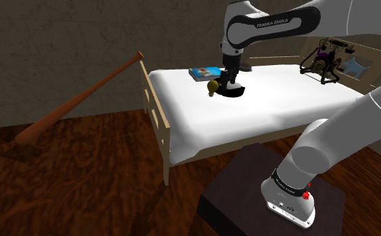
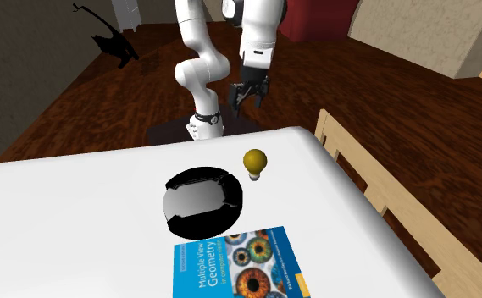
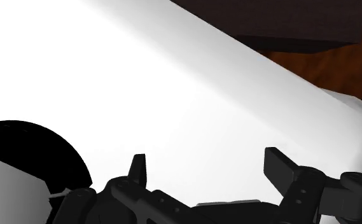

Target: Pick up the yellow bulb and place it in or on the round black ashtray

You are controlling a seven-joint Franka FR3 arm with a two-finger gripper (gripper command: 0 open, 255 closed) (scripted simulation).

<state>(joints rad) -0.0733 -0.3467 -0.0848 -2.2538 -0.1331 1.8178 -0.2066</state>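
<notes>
While the hand hangs above the bed with its fingers spread and nothing between them, the yellow bulb lies on the white sheet just beside the round black ashtray, not touching it. Seen from the wrist, bare sheet lies under the fingers and the ashtray sits off to one side, so the hand does not look lined up over the bulb. A descent from here would probably miss. A finger could also clip the ashtray's rim or nudge the round, smooth bulb. It may then roll toward the nearby bed edge, or squirt out of an off-centre pinch.
</notes>
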